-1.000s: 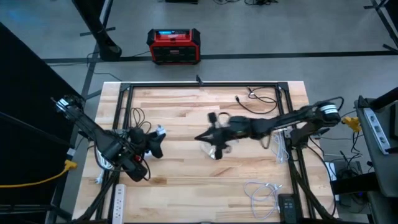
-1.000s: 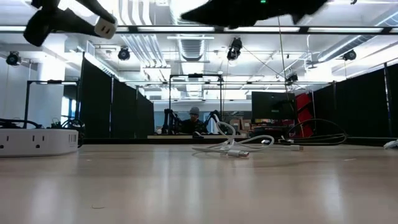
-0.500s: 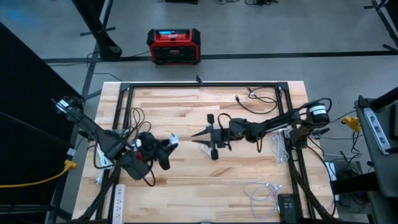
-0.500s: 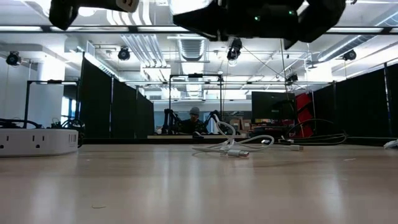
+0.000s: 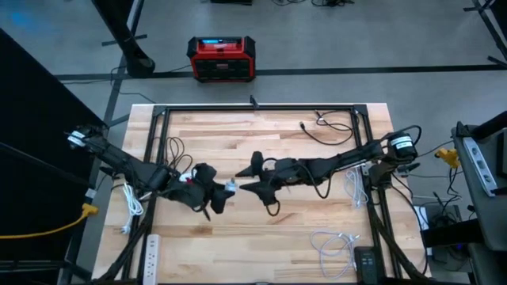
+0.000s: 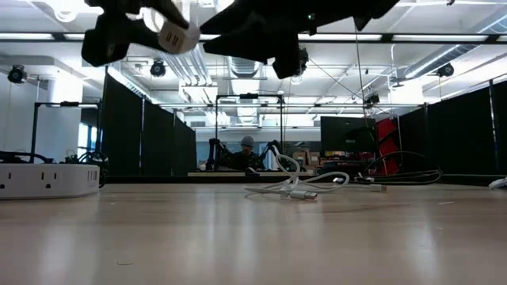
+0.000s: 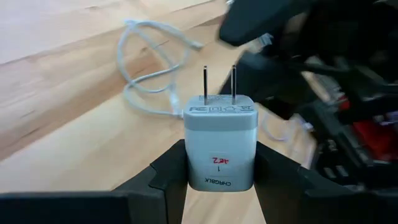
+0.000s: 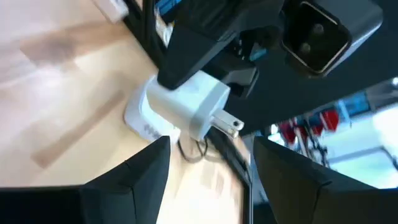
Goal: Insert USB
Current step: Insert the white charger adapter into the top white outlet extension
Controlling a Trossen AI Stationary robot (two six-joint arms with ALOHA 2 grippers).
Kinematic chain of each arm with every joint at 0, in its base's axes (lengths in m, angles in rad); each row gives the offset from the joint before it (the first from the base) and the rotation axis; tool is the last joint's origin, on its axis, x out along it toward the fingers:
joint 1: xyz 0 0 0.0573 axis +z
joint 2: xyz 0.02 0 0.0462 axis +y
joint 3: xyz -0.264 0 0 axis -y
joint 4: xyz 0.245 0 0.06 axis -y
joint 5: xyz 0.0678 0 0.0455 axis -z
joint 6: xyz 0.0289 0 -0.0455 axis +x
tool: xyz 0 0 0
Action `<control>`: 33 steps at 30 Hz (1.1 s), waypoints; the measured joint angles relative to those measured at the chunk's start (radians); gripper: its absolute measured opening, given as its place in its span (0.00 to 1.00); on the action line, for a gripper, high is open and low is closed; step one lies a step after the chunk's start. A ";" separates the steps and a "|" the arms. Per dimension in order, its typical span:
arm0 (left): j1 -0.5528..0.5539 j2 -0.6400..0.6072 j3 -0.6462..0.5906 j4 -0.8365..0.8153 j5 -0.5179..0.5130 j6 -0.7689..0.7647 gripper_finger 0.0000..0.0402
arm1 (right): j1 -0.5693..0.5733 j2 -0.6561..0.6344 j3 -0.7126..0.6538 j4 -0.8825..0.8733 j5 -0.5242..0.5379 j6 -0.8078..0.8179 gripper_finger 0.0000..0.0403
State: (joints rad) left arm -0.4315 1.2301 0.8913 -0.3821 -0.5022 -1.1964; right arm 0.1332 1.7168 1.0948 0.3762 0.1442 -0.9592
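Observation:
A white wall charger [image 7: 219, 143] with two metal prongs [image 7: 219, 84] is above the middle of the table, with my left gripper [image 5: 215, 194] shut on it. The prongs point toward the back of the table, not at my right gripper [image 5: 247, 176], which stands open just to the charger's right with nothing between its fingers. In the right wrist view the charger [image 8: 186, 109] shows just beyond the open fingers. A white USB cable [image 5: 333, 241] lies coiled on the tabletop near the front right; it also shows in the left wrist view [image 7: 146, 74]. My left gripper pinches the charger's two opposite sides [image 7: 189, 168] between its two fingers, at the end away from the prongs. The fingers come from the table's left, slanting a little downward. The charger is lifted clear of the table, prongs toward the back of the table.
A white power strip [image 5: 150, 249] lies at the front left edge. A black cable [image 5: 325, 127] lies at the back right, and more white cables [image 5: 356, 186] by the right arm's base. A black frame [image 5: 261, 108] borders the table.
My left gripper has carried the charger toward the table's right and turned, so the prongs now face the back of the table. My right gripper has moved toward the table's left, rolled about its own line, and opened.

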 joint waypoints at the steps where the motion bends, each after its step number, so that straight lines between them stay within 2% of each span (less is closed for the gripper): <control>1: 0.005 0.000 0.000 -0.021 0.009 -0.001 0.35 | 0.000 -0.002 0.005 -0.029 0.027 0.007 0.53; 3: 0.007 -0.001 0.000 -0.058 0.017 -0.010 0.35 | -0.001 -0.009 0.009 -0.114 0.065 0.030 0.51; 5: 0.007 -0.001 0.000 -0.086 0.018 -0.018 0.35 | -0.015 -0.026 0.007 -0.213 0.054 0.086 0.50; 9: 0.006 0.009 -0.007 -0.089 -0.033 -0.010 0.35 | -0.069 -0.073 -0.029 -0.332 -0.100 0.280 0.46; 11: 0.007 0.012 -0.023 -0.064 -0.079 0.004 0.35 | -0.098 -0.080 -0.065 -0.336 -0.174 0.375 0.43; 13: 0.010 0.012 -0.058 0.001 -0.116 0.013 0.35 | -0.117 -0.080 -0.113 -0.320 -0.200 0.434 0.40; 16: 0.027 0.012 -0.147 0.204 -0.134 0.069 0.35 | -0.131 -0.080 -0.212 -0.172 -0.213 0.469 0.34; 20: 0.045 0.012 -0.275 0.545 -0.147 0.175 0.35 | -0.134 -0.079 -0.383 0.216 -0.265 0.554 0.23; 23: 0.050 0.012 -0.349 0.761 -0.199 0.243 0.35 | -0.133 -0.079 -0.484 0.545 -0.268 0.632 0.15; 25: 0.050 0.012 -0.380 0.872 -0.252 0.278 0.35 | -0.130 -0.079 -0.517 0.694 -0.261 0.660 0.11; 27: 0.051 0.012 -0.399 0.948 -0.286 0.304 0.35 | -0.127 -0.079 -0.520 0.774 -0.241 0.663 0.10; 29: 0.057 0.012 -0.406 0.994 -0.296 0.326 0.35 | -0.126 -0.079 -0.503 0.783 -0.223 0.648 0.10; 33: 0.062 0.015 -0.387 1.011 -0.299 0.368 0.35 | -0.127 -0.079 -0.439 0.720 -0.219 0.616 0.20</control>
State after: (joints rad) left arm -0.3699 1.2447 0.5047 0.6290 -0.8014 -0.8288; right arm 0.0063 1.6375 0.6556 1.0961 -0.0744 -0.3434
